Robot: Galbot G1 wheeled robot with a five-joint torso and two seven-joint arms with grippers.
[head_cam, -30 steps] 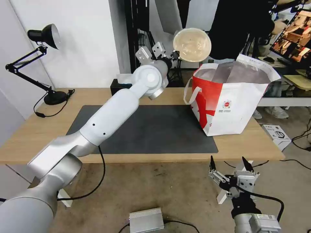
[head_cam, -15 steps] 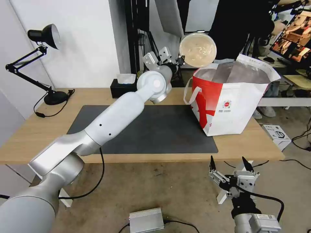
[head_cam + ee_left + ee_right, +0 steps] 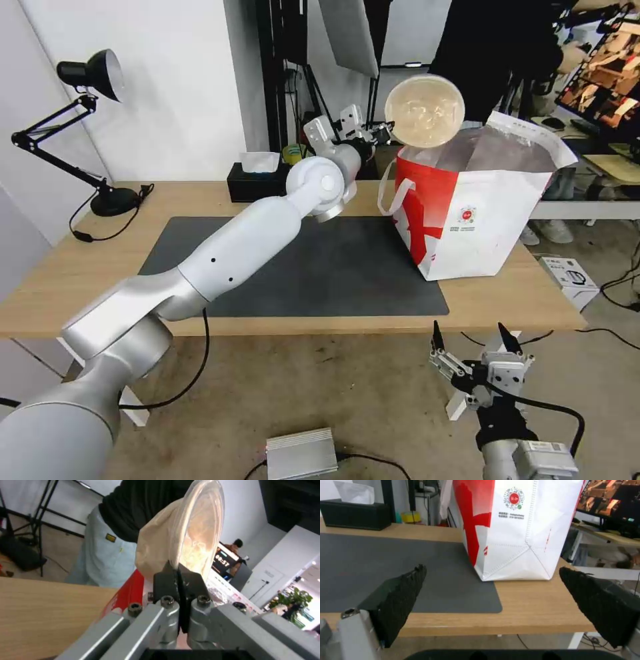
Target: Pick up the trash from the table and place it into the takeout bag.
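Black desk lamp point(image 3: 87, 73) at the far left of the light-wood surface point(image 3: 60, 273), base near the back edge. Dark grey mat point(image 3: 320, 267) across the middle. Black tissue box point(image 3: 253, 180) along the back edge, behind the mat, white tissue poking out. Left arm stretched diagonally over the mat, up and toward the right. Left claw point(image 3: 385, 128) raised high above the back of the surface, clamped on the rim of the shallow beige pulp bowl point(image 3: 425, 110). Bowl tipped nearly on edge, inside facing the head camera, hanging just above the left rim of the takeout bag point(image 3: 473, 200), lower edge overlapping the bag's open mouth. From the left wrist, dark fingertips point(image 3: 166, 580) pressed together on the bowl's point(image 3: 173, 540) rim, red of the bag point(image 3: 126, 595) just beneath. Takeout bag upright on the right part of the surface, one bottom corner on the mat's right edge, the rest on bare wood; silver lining visible at the open top, white loop handle on the left side, small round logo on the white face. Right claw point(image 3: 475, 339) low in front of the surface's front edge, right of centre, well apart from the bag, fingers spread wide with nothing between. From the right wrist, bag point(image 3: 520, 530) straight ahead between the two black fingers point(image 3: 396, 597).
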